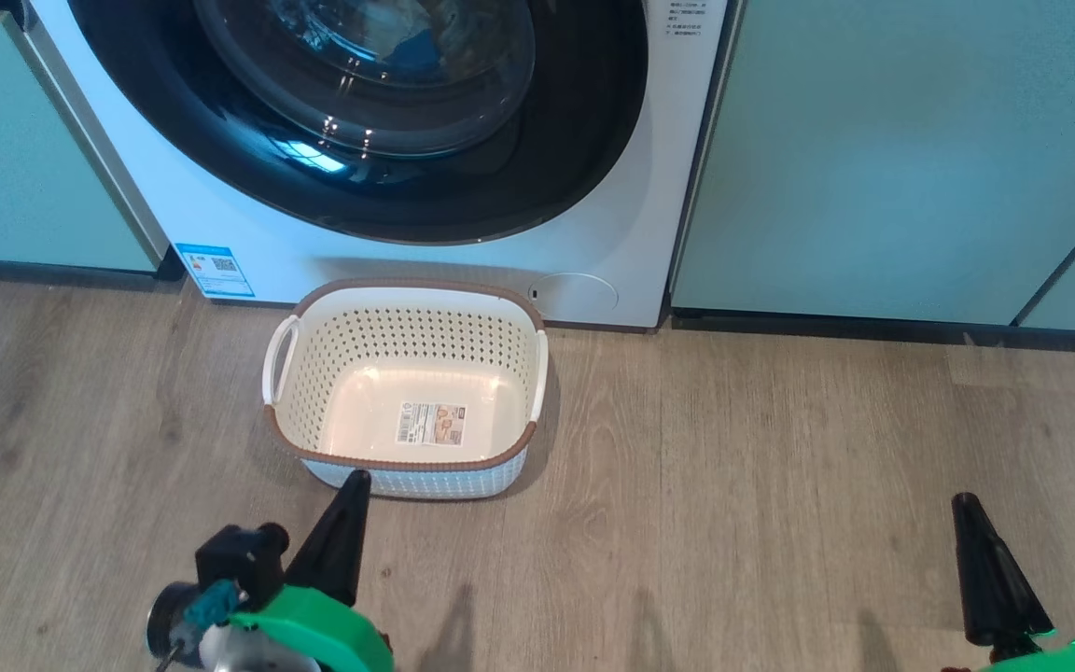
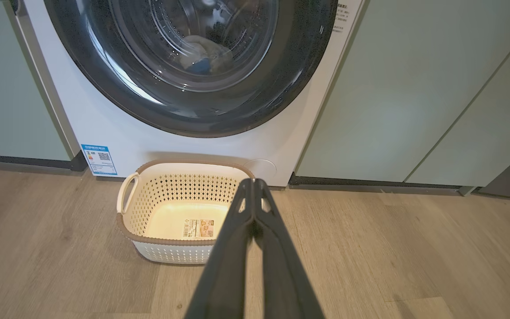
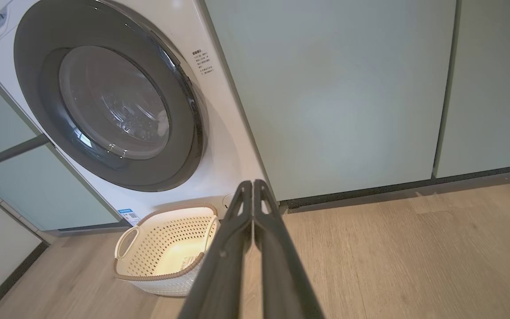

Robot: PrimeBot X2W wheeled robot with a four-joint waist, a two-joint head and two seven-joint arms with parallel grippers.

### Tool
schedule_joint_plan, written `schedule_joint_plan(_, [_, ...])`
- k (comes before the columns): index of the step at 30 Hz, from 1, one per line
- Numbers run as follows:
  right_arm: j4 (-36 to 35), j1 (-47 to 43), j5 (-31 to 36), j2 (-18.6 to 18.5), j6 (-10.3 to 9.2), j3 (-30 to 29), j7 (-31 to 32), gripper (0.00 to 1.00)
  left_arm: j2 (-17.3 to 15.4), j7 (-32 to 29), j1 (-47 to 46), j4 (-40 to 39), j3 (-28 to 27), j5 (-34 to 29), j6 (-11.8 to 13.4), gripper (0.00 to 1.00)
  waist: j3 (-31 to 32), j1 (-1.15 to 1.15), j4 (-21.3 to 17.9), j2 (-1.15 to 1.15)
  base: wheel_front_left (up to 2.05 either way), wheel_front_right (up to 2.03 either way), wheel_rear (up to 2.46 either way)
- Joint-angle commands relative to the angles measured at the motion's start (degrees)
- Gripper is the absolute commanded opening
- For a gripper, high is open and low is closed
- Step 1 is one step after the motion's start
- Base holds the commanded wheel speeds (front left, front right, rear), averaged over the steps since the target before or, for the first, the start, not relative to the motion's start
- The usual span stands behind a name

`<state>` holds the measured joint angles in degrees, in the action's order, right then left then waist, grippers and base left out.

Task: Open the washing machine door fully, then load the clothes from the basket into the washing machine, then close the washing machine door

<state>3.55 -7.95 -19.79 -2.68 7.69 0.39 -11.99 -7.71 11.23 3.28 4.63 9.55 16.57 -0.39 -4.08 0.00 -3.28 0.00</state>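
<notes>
on the floor, cream perforated basket (image 1: 407, 373), brown-rimmed

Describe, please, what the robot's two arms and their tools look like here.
The left tool has long black fingers tapering to a rounded tip, set in a bright green housing with a black block, a white part and a teal fitting. The right tool looks the same, with green at its base. Up close the fingers are dark grey with small cut-outs near the tips.

Green wrists (image 1: 314, 630), tapered black gripper fingers (image 1: 337, 541)
</notes>
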Motion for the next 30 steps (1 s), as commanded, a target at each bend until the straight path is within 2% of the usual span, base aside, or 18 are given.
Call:
schedule_joint_plan(1, [-1.3,2.0,-1.8,-0.6,-0.02,-0.1,0.2,0.00,-0.2,-0.4,-2.4,-1.5,-0.9,1.8,-0.3,0.00,0.1,0.00,0.0,0.00,0.00,0.00,0.00])
schedule_joint_plan(30, [1.7,5.1,-21.1,-1.5,-0.07,-0.5,3.8,0.00,0.3,-4.0,-4.3,1.5,-3.8,21.7,-2.1,0.00,1.0,0.00,0.9,0.00,0.00,0.00,0.00])
